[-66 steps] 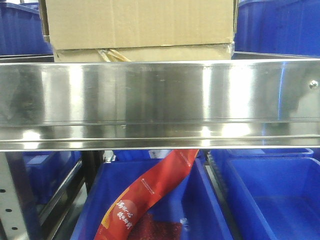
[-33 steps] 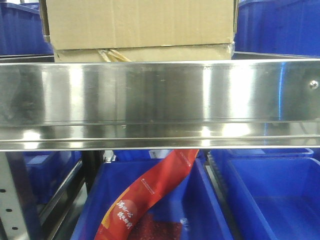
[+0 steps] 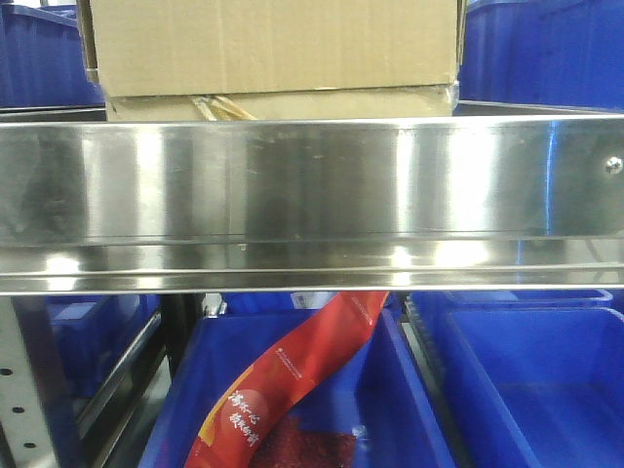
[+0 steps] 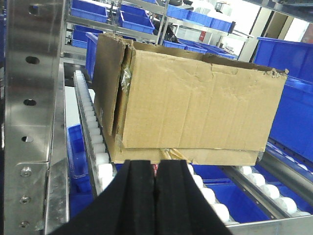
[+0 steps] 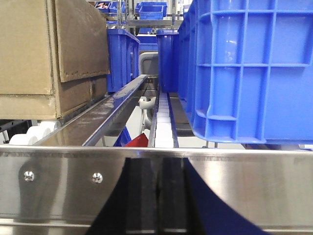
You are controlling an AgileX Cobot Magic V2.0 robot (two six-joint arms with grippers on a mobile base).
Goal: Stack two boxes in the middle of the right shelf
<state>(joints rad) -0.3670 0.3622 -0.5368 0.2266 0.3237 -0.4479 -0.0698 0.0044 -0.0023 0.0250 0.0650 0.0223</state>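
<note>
Since the tall box (image 4: 195, 103) is already set on the flat box (image 4: 215, 156) on the shelf (image 3: 312, 180), both grippers (image 4: 156, 196) (image 5: 156, 196) are seen closed and empty.

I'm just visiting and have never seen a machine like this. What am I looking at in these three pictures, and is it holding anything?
It is a wheeled robot with two arms; each arm ends in a black tool for grasping.

The front picture looks straight at the shiny steel shelf. On it a tall box sits on a flat box. Below are blue bins and a red packet.

The other two pictures come from cameras on the wrists. The left tool faces the stacked boxes, which rest on white rollers. The right tool looks over the shelf rim beside a blue crate.

Both tools are shut and hold nothing.
</note>
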